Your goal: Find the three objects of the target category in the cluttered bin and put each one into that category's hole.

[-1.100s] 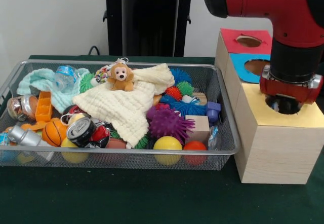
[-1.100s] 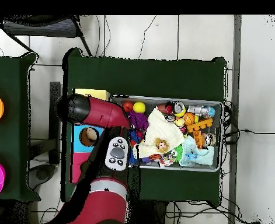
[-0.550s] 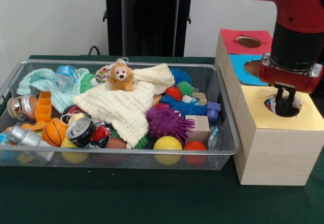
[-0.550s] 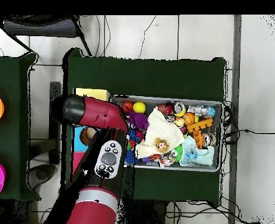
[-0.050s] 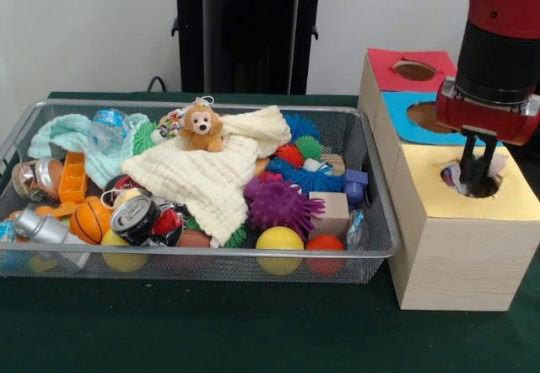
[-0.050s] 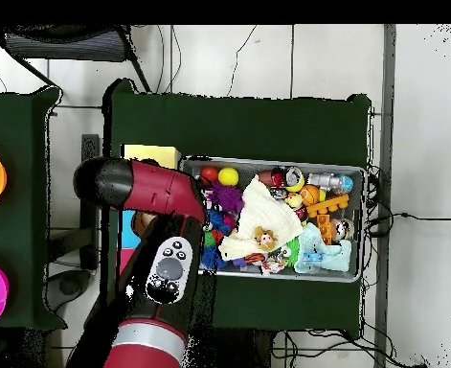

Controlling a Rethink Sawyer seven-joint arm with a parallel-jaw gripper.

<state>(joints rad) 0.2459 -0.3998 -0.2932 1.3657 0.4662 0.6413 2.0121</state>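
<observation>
Hole (image 5: 474,179) in the yellow box lies just under our fingers (image 5: 475,169), which look nearly closed and empty; something pale sits inside. We should lift straight up, clear of the rim, before returning to the bin (image 5: 371,246).

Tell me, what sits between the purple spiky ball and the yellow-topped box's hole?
In the front view, a wooden block, a purple block and the bin's mesh wall lie between purple spiky ball and hole.
</observation>
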